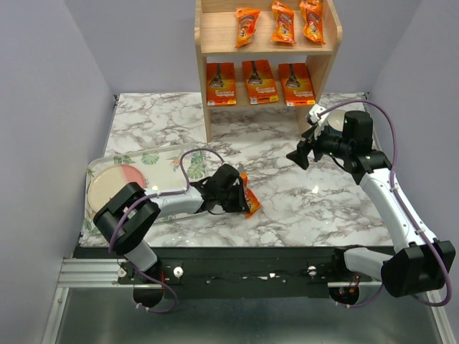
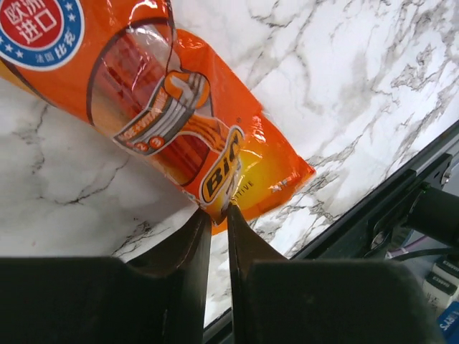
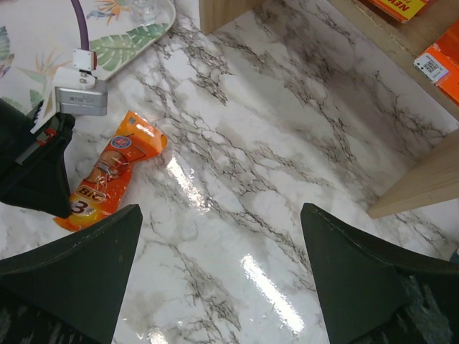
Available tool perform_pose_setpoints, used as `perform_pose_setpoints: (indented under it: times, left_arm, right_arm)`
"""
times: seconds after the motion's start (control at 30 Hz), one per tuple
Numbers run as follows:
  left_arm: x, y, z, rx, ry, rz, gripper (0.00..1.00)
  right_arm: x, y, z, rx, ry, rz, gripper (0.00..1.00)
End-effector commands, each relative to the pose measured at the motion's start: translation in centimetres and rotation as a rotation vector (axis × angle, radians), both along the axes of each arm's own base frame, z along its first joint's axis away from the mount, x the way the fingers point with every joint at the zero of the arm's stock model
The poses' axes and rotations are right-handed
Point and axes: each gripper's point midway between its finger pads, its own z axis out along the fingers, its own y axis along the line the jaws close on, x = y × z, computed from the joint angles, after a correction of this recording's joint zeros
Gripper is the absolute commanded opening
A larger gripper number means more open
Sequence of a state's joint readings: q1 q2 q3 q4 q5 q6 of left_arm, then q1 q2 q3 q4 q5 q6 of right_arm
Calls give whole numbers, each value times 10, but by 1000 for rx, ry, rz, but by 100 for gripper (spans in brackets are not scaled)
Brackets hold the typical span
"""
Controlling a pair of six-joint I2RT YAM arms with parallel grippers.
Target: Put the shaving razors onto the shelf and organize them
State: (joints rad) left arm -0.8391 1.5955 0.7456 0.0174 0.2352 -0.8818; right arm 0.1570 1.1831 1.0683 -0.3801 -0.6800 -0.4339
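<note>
Lying flat on the marble table (image 1: 308, 208), one orange razor pack (image 1: 251, 202) is well out in front of the shelf (image 1: 215, 36), on the side near the arms. The left gripper (image 1: 240, 195) is down at this pack. Its two fingers (image 2: 188, 244) are squeezed almost together, and the pack's edge is pinched between them.

The shelf has two levels. On the top level are three narrow orange packs (image 1: 283, 21), side by side and a bit tilted. On the bottom level are three wide orange cards (image 1: 259, 81) in a row.

The right gripper (image 1: 305, 147) hangs over the table just in front of the shelf's right side. Its fingers (image 3: 79, 272) are spread wide and hold nothing.

A leaf-print tray (image 1: 154, 155) lies in front of the shelf and off to its left. A round pink and cream plate (image 1: 113, 186) is in the tray.
</note>
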Motion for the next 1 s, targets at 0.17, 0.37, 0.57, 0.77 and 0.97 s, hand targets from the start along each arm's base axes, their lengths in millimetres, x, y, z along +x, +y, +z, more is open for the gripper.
perform_pose_setpoints:
  times: [0.17,0.37,0.57,0.77,0.97]
  left_arm:
    - [25,9,31,21,-132,-194,3]
    - [28,22,67,55,-272,-419,0]
    - [28,37,145,48,-439,-673,0]
    - [41,59,235,120,-683,-797,0]
    - [89,88,330,251,-982,-683,0]
  right_arm:
    - [2,-7,2,-33,-41,-33,100]
    - [2,-11,3,-73,-60,-31,100]
    - [-2,-16,13,-105,-86,-36,100]
    - [-4,-17,27,-101,-90,-40,100]
    - [-1,-16,25,-106,-81,-27,100]
